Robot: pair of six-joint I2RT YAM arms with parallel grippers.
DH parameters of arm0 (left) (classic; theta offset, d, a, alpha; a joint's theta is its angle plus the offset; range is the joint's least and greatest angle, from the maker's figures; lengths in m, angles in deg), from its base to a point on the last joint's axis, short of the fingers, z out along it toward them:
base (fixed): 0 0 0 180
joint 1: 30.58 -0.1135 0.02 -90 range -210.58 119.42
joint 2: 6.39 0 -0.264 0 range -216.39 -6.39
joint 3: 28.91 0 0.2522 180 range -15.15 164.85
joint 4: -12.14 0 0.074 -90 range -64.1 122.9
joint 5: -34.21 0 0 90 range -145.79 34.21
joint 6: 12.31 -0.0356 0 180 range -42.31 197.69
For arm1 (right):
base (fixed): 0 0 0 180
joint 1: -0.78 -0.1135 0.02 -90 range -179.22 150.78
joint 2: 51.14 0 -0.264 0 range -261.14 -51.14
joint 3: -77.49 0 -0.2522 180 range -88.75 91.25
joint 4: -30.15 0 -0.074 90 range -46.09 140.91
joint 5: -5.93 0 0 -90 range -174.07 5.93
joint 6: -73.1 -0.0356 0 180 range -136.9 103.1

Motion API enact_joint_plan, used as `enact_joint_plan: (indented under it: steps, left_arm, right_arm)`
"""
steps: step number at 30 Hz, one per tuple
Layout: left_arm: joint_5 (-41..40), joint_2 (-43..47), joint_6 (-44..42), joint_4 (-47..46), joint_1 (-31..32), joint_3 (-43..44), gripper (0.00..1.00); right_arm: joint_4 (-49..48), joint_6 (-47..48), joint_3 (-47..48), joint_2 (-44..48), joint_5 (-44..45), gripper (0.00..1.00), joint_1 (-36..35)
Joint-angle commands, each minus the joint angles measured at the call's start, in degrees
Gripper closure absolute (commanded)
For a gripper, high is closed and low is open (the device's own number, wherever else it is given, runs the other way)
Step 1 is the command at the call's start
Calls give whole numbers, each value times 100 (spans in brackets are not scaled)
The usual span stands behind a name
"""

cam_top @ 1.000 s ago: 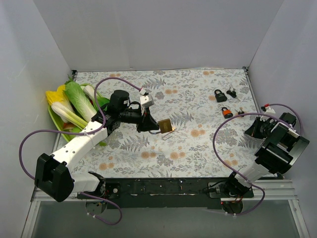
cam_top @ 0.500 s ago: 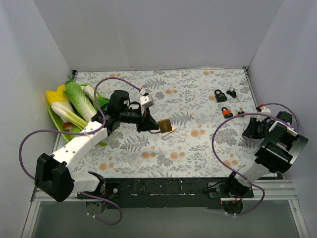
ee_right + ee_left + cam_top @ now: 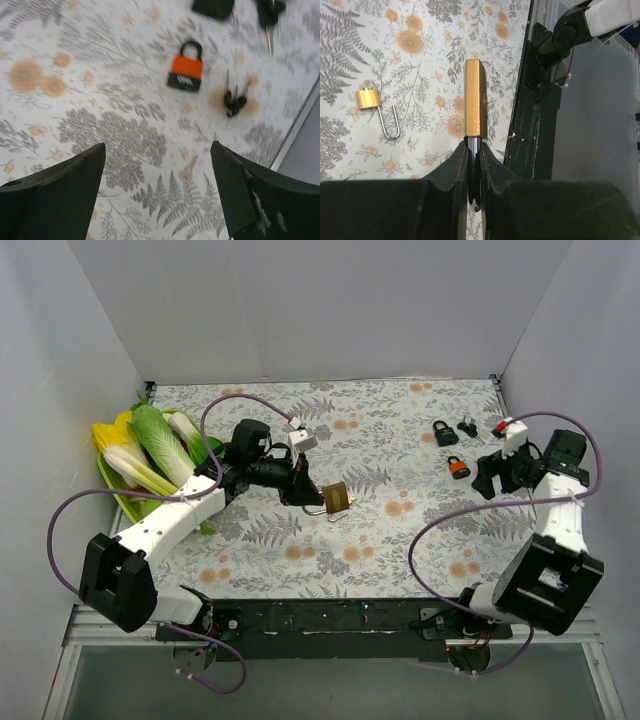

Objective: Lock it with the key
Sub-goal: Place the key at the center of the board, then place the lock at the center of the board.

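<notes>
1. Far left: greens (image 3: 150, 445) piled at the table edge, not part of the task.
2. Left gripper (image 3: 473, 150) is pinched tight on the brass padlock (image 3: 475, 100), apparently by its shackle. The body sticks straight out from the fingertips, held off the floral cloth (image 3: 400, 540).
3. A small open padlock (image 3: 368, 98) lies on the cloth just beside it, shackle swung out.
4. Step, as I judge it: the lock is presented mid-table and the key fetch is under way. No key is in hand yet.
5. Right of centre: the orange padlock (image 3: 186, 72) is flat on the cloth, a black key bunch (image 3: 234, 100) is near it, and a black padlock (image 3: 444, 432) is farther back.
6. A loose brass key (image 3: 187, 170) lies nearest the right gripper (image 3: 157, 150), whose fingers are spread wide and hold nothing as it hovers over the cloth.
7. Next move likely calls for dropping onto that thin, flat key, pinching its head and carrying it to the held lock's keyway. Whether this key matches, I cannot tell.
8. Writing: white marks on the orange padlock's dark band are too blurred to read. Nothing else is legible.
</notes>
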Motion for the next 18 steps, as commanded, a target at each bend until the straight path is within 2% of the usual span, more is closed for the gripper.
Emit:
enact_joint_plan:
  steps: [1, 5, 6, 12, 18]
  left_arm:
    - [91, -102, 613, 122, 166, 465, 100]
    - [-103, -208, 1000, 122, 228, 518, 100]
    - [-24, -234, 1079, 131, 237, 527, 100]
    - [362, -348, 1844, -247, 254, 377, 100]
    - [469, -428, 2170, -475, 289, 342, 100]
  right_arm:
    - [489, 1011, 294, 1098, -822, 7, -1145]
    - [366, 1144, 303, 1749, -982, 5, -2402]
    - [279, 1145, 303, 1924, -947, 5, -2970]
    - [-161, 986, 128, 2303, -235, 5, -5379]
    - [-442, 1205, -47, 2207, 485, 3, -6805]
